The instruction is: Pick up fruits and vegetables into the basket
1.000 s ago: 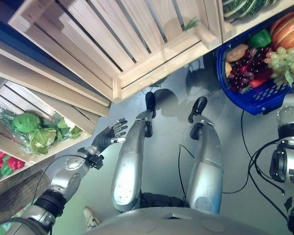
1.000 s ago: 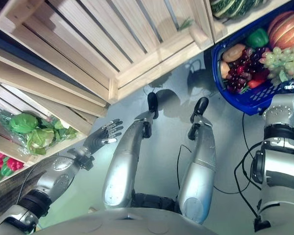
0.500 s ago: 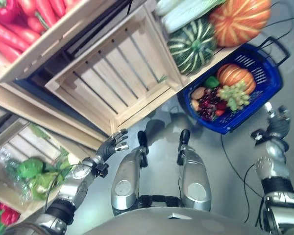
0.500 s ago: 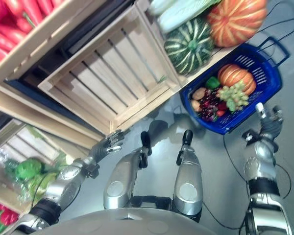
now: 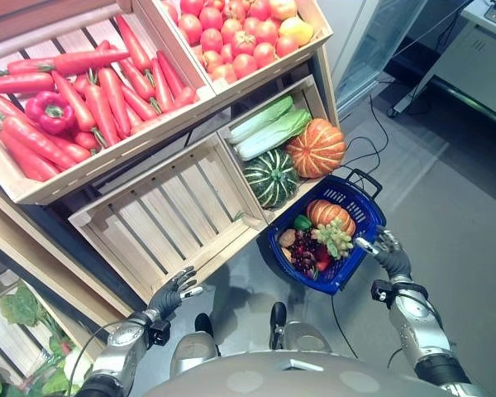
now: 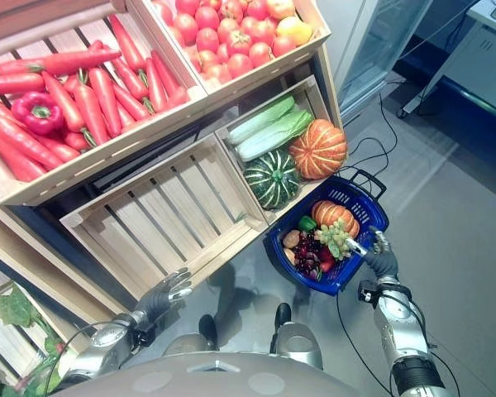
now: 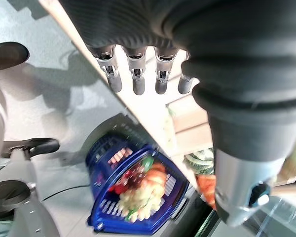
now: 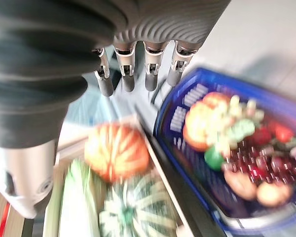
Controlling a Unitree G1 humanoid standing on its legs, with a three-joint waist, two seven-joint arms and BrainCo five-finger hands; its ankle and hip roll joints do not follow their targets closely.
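silver-grey arms, both hands wrapped in dark ribbed cover; left hand (image 5: 175, 294), right hand (image 5: 390, 252) got silver fingers, dark tips

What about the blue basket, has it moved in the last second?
No. The blue basket still lies on the floor beside the wooden crate holding the green striped squash; the camera has swung, not the basket.

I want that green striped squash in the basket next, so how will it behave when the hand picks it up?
The green striped squash looks round and smooth-skinned, so it may roll or slip. It looks bulky beside the right hand, so probably heavy. The orange pumpkin sits close, crowding the fingers.
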